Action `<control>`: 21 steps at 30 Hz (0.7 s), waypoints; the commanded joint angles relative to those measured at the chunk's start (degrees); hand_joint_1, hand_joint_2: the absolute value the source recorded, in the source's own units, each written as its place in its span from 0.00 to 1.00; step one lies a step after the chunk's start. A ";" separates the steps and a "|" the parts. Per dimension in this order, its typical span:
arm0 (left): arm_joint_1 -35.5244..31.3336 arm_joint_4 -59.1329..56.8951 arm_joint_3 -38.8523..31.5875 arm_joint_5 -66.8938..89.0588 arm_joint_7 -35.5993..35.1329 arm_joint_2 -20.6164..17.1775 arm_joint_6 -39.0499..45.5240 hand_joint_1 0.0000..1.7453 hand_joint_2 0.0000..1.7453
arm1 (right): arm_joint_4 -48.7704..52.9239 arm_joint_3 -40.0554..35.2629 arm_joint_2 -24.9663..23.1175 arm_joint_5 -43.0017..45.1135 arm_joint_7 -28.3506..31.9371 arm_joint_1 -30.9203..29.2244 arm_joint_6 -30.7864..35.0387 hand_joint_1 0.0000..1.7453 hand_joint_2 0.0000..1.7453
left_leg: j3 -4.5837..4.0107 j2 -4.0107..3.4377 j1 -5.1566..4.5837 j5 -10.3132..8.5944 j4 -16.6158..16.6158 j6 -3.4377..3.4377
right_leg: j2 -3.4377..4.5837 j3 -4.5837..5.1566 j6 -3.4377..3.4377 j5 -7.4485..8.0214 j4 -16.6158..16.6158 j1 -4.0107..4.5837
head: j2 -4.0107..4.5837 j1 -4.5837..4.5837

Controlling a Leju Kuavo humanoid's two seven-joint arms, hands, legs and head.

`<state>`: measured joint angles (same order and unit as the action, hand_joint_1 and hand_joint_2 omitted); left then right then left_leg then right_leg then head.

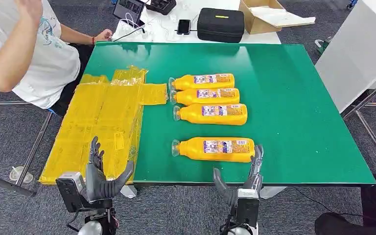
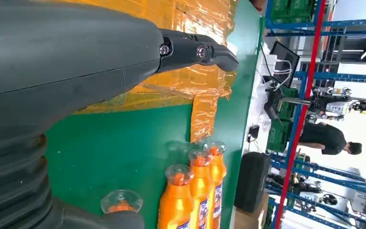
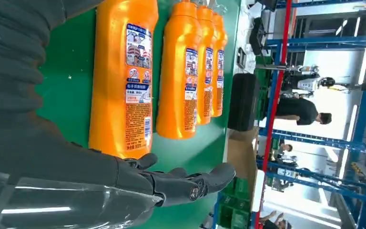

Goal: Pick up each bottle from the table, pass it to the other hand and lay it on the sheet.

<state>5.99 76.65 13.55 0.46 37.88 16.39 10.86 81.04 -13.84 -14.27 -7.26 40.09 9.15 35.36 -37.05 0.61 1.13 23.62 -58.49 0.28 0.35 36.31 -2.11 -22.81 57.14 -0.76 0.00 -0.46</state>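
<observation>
The nearest bottle [image 1: 214, 149] is lying crosswise at lower centre, cap pointing left, just above the right hand [image 1: 240, 178], which is spreading empty. The left hand [image 1: 100, 174] is hovering spread over the sheet [image 1: 98, 122].

Both arms end in dark grey many-fingered hands: the left hand [image 1: 99, 172] and the right hand [image 1: 241, 182]. Each wrist carries a boxy dark camera housing above a silver rounded forearm. Up close, a ribbed grey cover [image 2: 9, 186] meets a smooth grey thumb, and small silver screws [image 2: 165, 49] dot the darker fingers [image 3: 181, 183].
</observation>
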 commanded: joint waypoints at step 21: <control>-4.21 -5.54 -2.20 1.09 -0.85 -0.72 -5.11 0.00 1.00 | -9.21 2.15 11.95 -28.57 -26.08 -18.10 -11.95 0.00 1.00 | 0.22 -0.04 -0.03 0.00 0.05 -0.11 | -0.02 -0.25 0.02 0.00 -0.07 0.00 | 0.00 -0.02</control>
<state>3.71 74.34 12.09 1.25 37.62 16.39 6.40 77.46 -10.19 -5.14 -34.18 16.39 -5.53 26.14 -37.06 0.61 1.12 23.58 -58.51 0.23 0.35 36.30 -2.13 -22.77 57.14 -0.77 0.00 -0.48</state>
